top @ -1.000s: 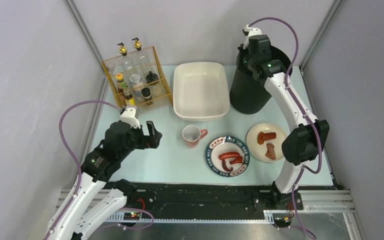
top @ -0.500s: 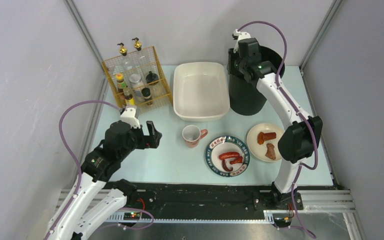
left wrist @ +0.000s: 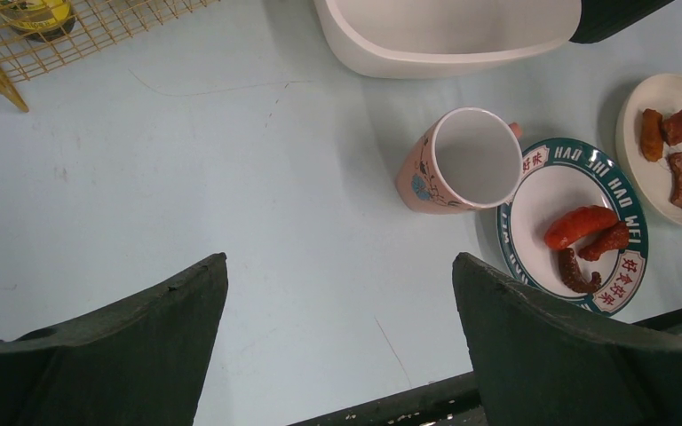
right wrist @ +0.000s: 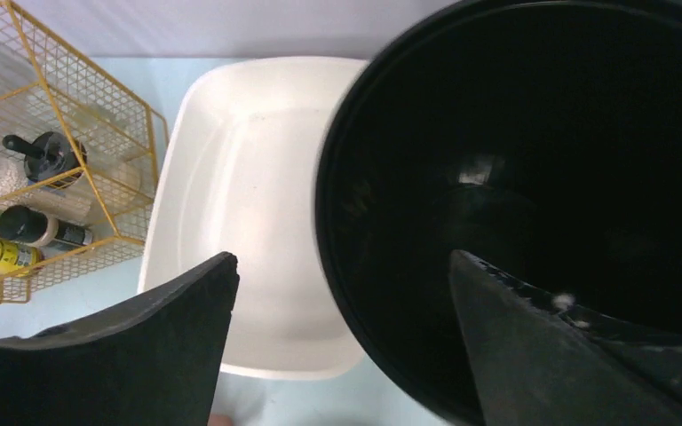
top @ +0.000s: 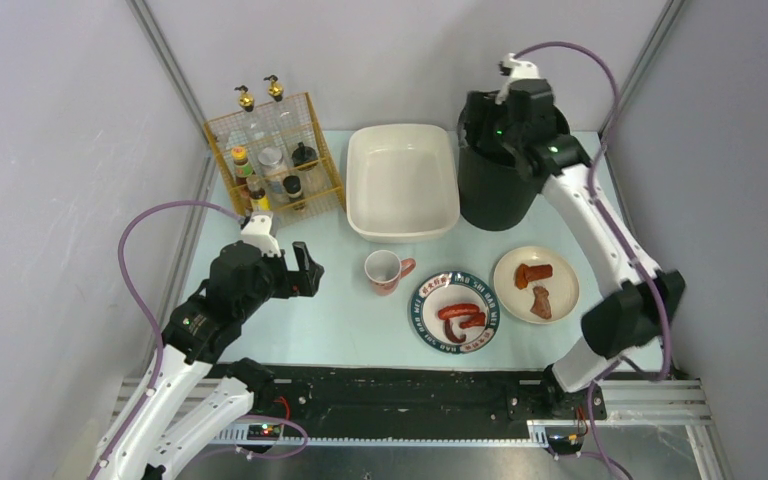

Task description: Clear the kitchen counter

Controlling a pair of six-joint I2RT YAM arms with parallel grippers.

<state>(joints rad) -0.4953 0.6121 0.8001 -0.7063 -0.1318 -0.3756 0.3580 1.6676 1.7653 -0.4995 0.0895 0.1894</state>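
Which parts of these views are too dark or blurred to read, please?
Right wrist: the black bin is almost solid black inside, contents unreadable. Left wrist: the near fingers are soft, the pink mug sharp. Top external: even light, faint shadows.

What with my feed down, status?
Left end effector open, near pink ceramic mug. Right end effector open, over round black bin. Pale mint-blue counter uncleared: mug, teal-rimmed plate, cream plate.
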